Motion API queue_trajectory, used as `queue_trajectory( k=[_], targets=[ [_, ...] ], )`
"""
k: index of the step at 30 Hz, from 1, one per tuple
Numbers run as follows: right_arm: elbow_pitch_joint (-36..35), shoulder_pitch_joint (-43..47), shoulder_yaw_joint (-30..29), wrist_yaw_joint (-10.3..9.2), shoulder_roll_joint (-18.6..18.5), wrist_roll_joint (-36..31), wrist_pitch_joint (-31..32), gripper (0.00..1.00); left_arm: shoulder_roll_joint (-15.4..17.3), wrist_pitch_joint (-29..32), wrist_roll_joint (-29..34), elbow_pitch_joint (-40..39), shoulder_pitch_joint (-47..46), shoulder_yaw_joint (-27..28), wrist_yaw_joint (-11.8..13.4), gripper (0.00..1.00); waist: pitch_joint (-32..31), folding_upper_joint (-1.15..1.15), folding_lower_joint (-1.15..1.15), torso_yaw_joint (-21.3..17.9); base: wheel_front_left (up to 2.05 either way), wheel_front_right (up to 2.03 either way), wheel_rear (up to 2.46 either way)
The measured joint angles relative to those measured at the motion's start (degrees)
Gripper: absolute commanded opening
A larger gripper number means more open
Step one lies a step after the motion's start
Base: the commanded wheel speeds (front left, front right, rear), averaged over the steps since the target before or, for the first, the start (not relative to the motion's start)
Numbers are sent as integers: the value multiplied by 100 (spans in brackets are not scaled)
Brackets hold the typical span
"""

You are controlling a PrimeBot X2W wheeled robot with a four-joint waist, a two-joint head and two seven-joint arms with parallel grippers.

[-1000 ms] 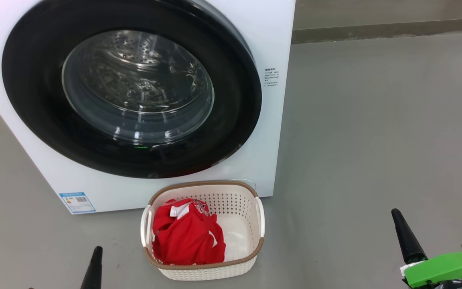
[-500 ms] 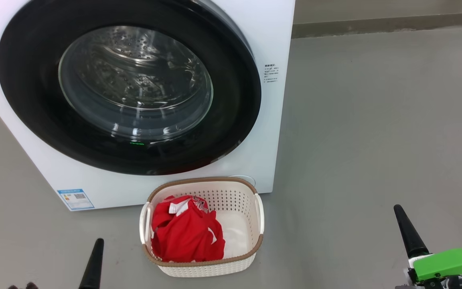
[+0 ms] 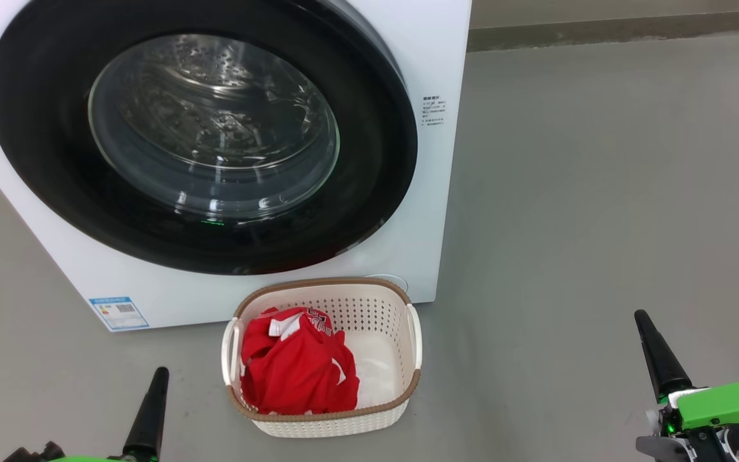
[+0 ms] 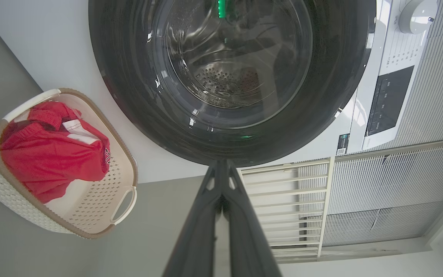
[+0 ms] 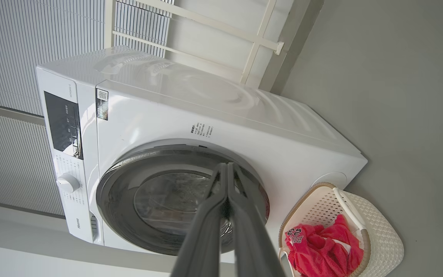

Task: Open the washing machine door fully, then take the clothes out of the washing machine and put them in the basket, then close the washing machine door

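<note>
Left gripper (image 3: 160,375) and right gripper (image 3: 641,317) are hanging clenched and empty, at eight and three o'clock of the basket (image 3: 344,427). Red clothes (image 3: 296,372) are lying inside it. At its twelve o'clock, the washing machine door (image 3: 42,160) is sitting closed on the washing machine (image 3: 433,192).

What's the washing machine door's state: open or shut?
Shut: the round glossy black-rimmed glass door sits flush against the big white washing machine's front in head and wrist views.
</note>
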Motion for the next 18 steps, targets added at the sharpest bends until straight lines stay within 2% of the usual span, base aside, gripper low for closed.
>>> queue_trajectory(
  k=[14, 18],
  targets=[
    [57, -109, -90, -1, 43, 784, 243, 0, 2, 227, -886, 31, -160, -1, 0, 0, 86, 0, 0, -11, 0, 0, 0],
    [63, -194, -112, -1, 62, 906, 248, 0, 2, 250, -947, 33, -202, -1, -1, 0, 91, 0, 0, -12, 0, 0, 0]
  ],
)
